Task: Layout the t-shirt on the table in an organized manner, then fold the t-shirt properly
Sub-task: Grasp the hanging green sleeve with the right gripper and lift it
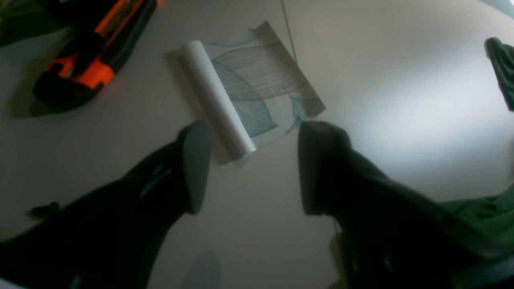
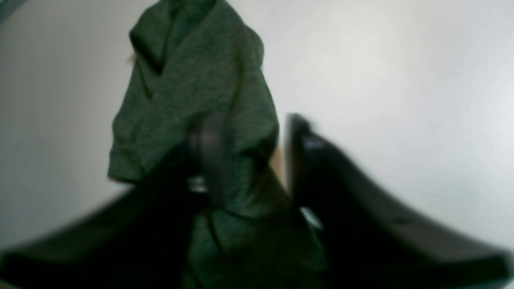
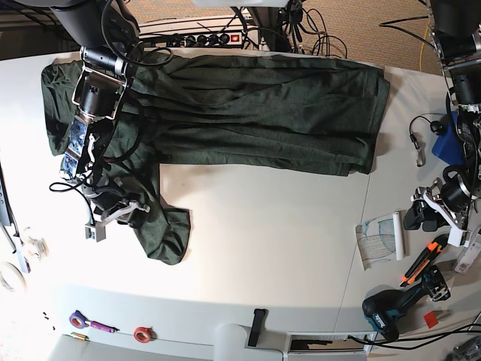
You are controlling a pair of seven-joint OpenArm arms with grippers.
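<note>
The t-shirt lies spread across the far part of the worktop, with one sleeve trailing down on the right arm's side. You see green cloth between the fingers of the right end effector; blur prevents confirming a firm grip. The left end effector is about half open and empty, above a partly rolled sheet.
</note>
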